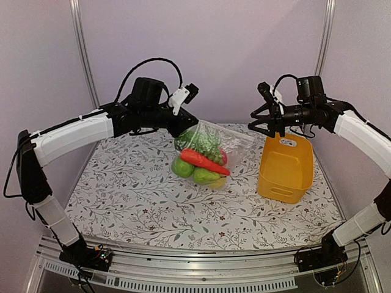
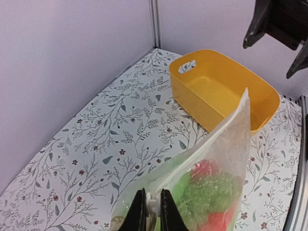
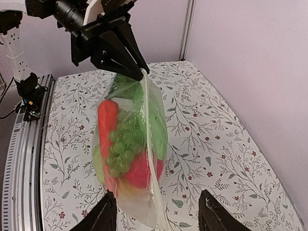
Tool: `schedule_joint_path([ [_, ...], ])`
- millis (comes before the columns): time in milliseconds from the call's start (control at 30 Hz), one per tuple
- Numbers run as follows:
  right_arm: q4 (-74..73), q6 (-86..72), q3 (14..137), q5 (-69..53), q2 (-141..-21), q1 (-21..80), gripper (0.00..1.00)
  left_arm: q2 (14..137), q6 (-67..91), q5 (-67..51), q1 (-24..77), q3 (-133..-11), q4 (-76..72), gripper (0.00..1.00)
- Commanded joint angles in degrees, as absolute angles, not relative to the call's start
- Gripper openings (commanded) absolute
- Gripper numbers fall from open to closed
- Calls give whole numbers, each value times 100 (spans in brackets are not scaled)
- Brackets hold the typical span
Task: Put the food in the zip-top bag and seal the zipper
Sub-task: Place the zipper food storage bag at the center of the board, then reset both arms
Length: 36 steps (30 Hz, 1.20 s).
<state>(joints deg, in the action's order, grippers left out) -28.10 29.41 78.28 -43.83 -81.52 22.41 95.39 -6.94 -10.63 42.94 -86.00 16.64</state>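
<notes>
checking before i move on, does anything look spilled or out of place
Nothing spilled: the food is inside the zip-top bag. The bag tilts askew, held up at one corner by the left gripper alone; the right gripper is open, clear of it.

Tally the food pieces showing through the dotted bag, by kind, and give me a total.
Carrot: 1
Green apples: 2
Grape bunch: 1
Red round fruit: 1
Lemon: 1
Leafy green vegetable: 1
Total: 7 in view; more may be hidden behind them.
</notes>
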Motion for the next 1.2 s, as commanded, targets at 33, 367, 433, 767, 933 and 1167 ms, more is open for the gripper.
schedule_joint_path([
  [33, -2995, 2791, 7832, -3928, -8017, 1905, 57, 9183, -712, -1408, 4024, -8409, 1105, 0],
  [367, -2659, 2809, 6542, -3834, -7328, 1901, 59, 9219, -755, -2621, 4658, -6461, 1428, 16],
  [433, -2663, 2758, 6510, -3800, -7260, 1902, 59, 9124, -713, -2434, 4823, -6493, 1636, 30],
  [767, -2096, 1612, 6443, -2111, -6445, 1536, 99, 7360, -252, 13, 4656, -6193, 683, 99],
  [933, -1885, 918, 6752, -520, -6102, 1345, 99, 7210, -228, 1490, 4410, -6618, 423, 100],
  [1167, -1383, 689, 6196, 282, -5819, 1315, 99, 6999, -127, 2189, 4097, -6220, -576, 100],
])
